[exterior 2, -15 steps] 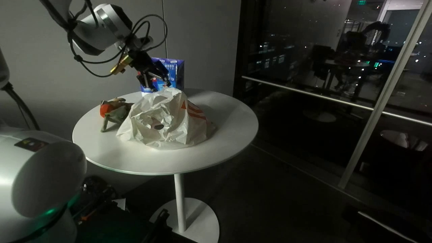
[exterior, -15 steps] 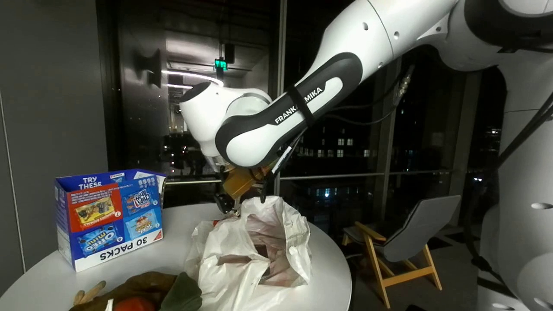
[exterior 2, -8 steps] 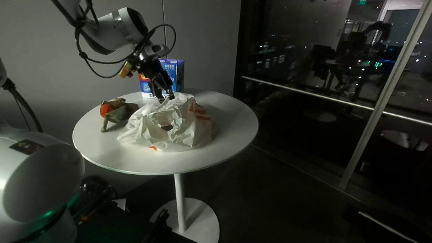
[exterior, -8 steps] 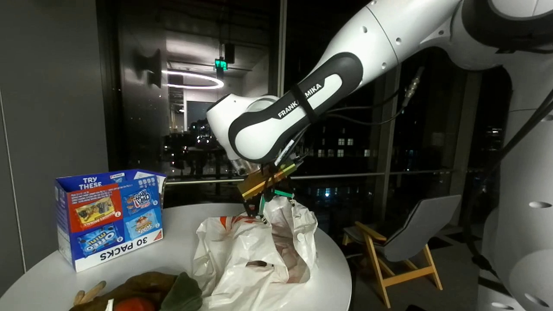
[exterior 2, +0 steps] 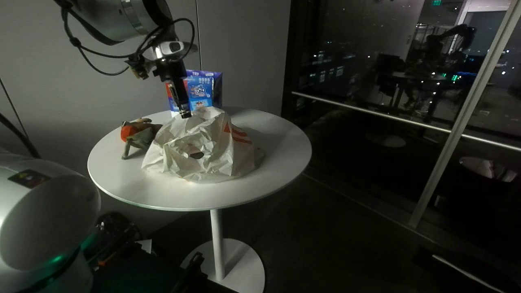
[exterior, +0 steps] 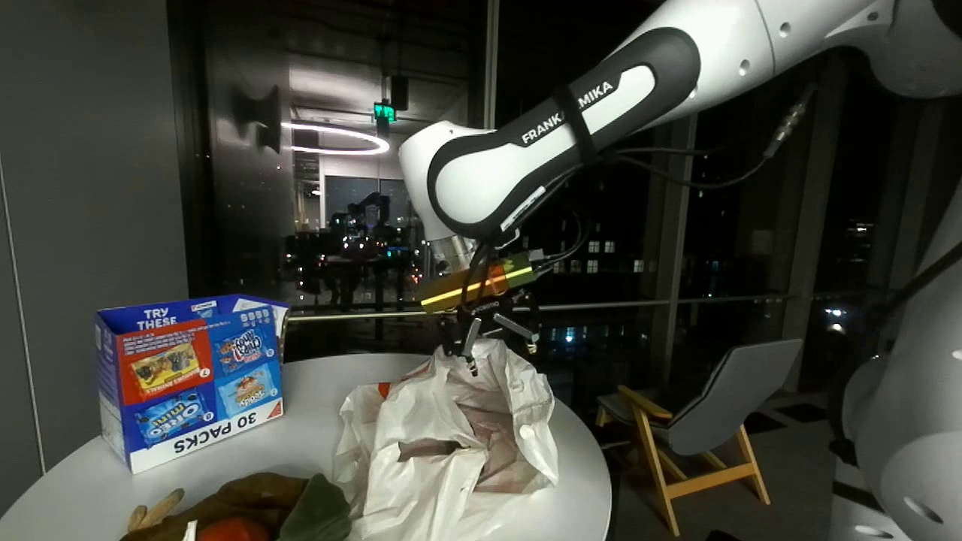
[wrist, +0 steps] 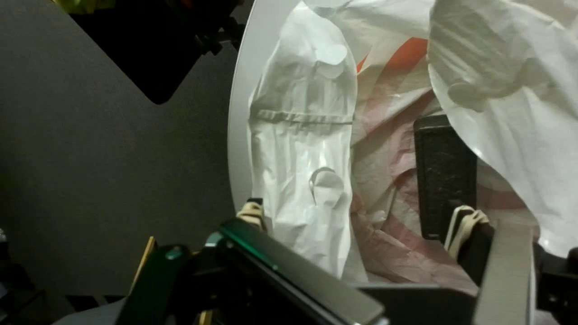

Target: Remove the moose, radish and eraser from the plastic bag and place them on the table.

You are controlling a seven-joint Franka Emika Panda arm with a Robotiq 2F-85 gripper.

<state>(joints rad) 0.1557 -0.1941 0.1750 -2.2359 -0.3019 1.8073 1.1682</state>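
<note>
The white plastic bag point(exterior: 406, 481) lies crumpled on the round table, its mouth gaping; it also shows in an exterior view point(exterior 2: 236, 158) and the wrist view point(wrist: 300, 149). Inside it is a dark rectangular block point(wrist: 445, 167), which looks like the eraser. My gripper point(wrist: 361, 215) is open and empty above the bag mouth, one finger over the block, the other outside the near flap. It shows at the bag's top in both exterior views point(exterior: 500, 357) point(exterior 2: 185, 114). A brown plush with red and green parts, seemingly the moose point(exterior: 255, 492) point(exterior 2: 142, 132), lies beside the bag. I cannot make out a separate radish.
A blue snack box point(exterior: 199, 383) stands on the white table point(exterior: 575, 466) behind the plush and bag; it also shows in an exterior view point(exterior 2: 203, 89). A grey chair point(exterior: 721, 398) stands on the floor beyond the table. The table edge point(wrist: 235, 113) is close to the gripper.
My gripper has moved along the bag's top toward the bag mouth, turned, dipped and then risen a little. It stays open. The bag has shifted slightly; the plush and box have not moved.
</note>
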